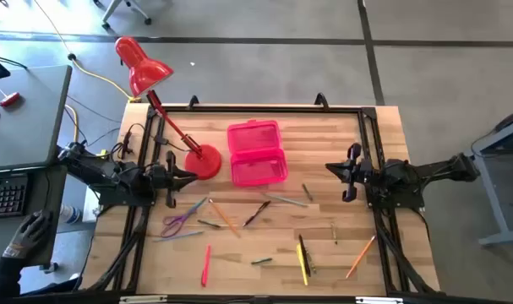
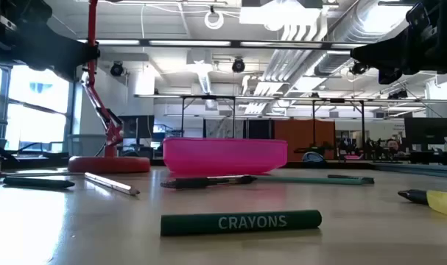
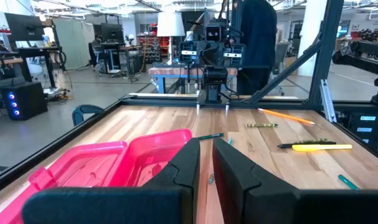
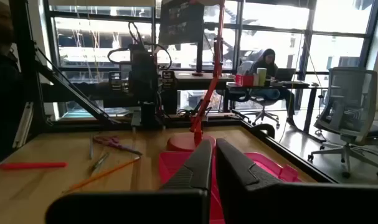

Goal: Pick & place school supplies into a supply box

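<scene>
Both grippers — left gripper (image 1: 191,177) and right gripper (image 1: 330,168) — hover with fingers nearly closed, holding nothing, at opposite table edges. Between them lies the supply box (image 1: 257,153), lid open, apparently empty; the task seems unstarted. Scissors (image 1: 178,223), pencils and pens lie scattered nearer the table's front edge, leaving open wood for descent, though the lamp base (image 1: 204,161) crowds the left gripper.

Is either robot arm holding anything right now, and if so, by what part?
Nothing is held. The left tool and right tool hang at opposite table edges, fingers nearly together with nothing between them; the supplies lie on the table.
</scene>
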